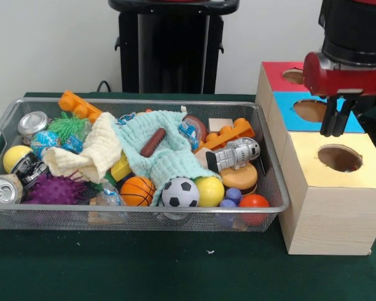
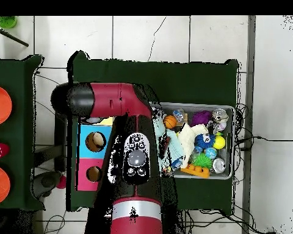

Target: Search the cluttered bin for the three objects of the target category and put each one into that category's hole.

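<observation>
Gripper (image 1: 336, 119) hovers clenched and empty above the yellow hole; your bin (image 1: 272, 188) looks full, so sorting remains.

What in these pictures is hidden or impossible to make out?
- Front view: whatever lies under the cloths in the bin is covered.
- Front view: the end effector shows dark fingers close together over the box, nothing visibly between them; the arm above is cut off.
- Overhead view: the arm hides the box's yellow hole and part of the bin.
</observation>
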You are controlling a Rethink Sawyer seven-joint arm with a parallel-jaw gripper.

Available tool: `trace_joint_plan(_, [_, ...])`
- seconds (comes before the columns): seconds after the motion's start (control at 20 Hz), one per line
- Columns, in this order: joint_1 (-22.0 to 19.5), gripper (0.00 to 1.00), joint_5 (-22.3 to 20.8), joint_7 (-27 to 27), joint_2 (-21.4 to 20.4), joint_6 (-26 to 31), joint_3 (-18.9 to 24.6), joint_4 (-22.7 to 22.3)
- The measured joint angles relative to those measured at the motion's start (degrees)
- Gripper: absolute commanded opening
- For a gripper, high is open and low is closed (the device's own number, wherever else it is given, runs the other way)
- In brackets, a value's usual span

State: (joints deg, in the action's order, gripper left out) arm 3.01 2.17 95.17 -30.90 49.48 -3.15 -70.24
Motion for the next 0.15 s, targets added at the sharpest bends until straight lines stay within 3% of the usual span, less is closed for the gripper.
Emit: trace_joint_plan(0.15, [0.0, 0.00, 0.0, 0.0, -1.6, 1.0, -0.8, 1.3])
